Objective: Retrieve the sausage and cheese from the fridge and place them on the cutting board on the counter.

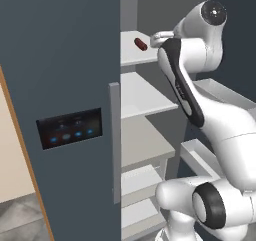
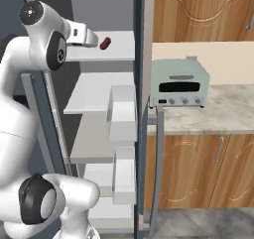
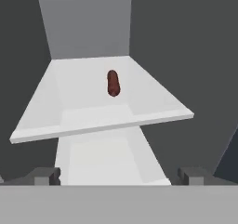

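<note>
Fridge: the fridge (image 1: 65, 85) stands open, its dark grey left door near the left base camera, with a long pale handle (image 1: 115, 140) down its edge and a black panel (image 1: 70, 128) lit with small blue marks.
Shelves: pale shelves run down the inside; the top shelf (image 3: 79, 121) is a broad white slab with a plain thick front edge.
Sausage: the sausage (image 3: 113, 82) lies on that top shelf, toward the back and a little right of the middle in the hand view, end-on to the camera. The left base view shows it at (image 1: 140, 44), the right base view at (image 2: 105, 43).
Gripper: the gripper (image 3: 121, 175) has its two dark fingertips spread as wide as they go, one at each bottom corner of the hand view, with nothing between them. It sits in front of the shelf's near edge, apart from the sausage and touching nothing.
Arm: the white arm (image 2: 44, 39) reaches up into the fridge at top-shelf height, its wrist pointing toward the sausage.
Door bins: white bins (image 2: 123, 114) hang on the inside of the open right door.
Counter: the counter (image 2: 223, 114), mottled stone over brown cabinets, lies to the right of the fridge.
Toaster oven: a pale green toaster oven (image 2: 179, 83) stands on the counter beside the fridge.
</note>
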### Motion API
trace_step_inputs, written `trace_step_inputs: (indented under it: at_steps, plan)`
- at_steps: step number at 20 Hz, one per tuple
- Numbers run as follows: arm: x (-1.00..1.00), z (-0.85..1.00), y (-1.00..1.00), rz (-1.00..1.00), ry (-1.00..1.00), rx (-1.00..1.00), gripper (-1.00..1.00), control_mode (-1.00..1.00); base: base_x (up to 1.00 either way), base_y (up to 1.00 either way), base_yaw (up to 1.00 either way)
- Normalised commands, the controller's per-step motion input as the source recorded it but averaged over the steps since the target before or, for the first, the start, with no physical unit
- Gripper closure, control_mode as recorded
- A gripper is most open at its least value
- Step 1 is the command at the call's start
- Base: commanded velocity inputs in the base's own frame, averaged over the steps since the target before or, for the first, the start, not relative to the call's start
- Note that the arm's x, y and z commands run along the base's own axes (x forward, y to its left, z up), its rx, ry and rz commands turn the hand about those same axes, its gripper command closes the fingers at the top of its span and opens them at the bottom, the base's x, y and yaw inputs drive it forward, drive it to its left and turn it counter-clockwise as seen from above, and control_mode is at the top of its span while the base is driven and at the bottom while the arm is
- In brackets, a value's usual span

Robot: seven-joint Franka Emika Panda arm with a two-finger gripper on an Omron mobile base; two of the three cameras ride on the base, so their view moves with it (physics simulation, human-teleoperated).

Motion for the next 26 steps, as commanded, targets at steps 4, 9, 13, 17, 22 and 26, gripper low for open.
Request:
trace_step_inputs:
  at_steps: [4,9,13,17,22,26]
  plan:
    - [0.53,-0.34,0.05,0.00,0.00,-0.04,-1.00,-1.00,0.00,0.00,0.00]
    - [0.48,-0.37,0.00,0.00,0.00,-0.02,-1.00,-1.00,0.00,0.00,0.00]
    - [0.57,0.01,0.00,0.00,0.03,0.00,-1.00,-1.00,0.00,0.00,0.00]
    - [0.63,0.00,0.00,0.00,0.06,0.00,-1.00,-1.00,0.00,0.00,0.00]
    - [0.59,0.00,0.00,0.00,0.11,0.00,-1.00,-1.00,0.00,0.00,0.00]
    - [0.45,0.00,0.01,0.00,0.06,0.00,-1.00,-1.00,0.00,0.00,0.00]
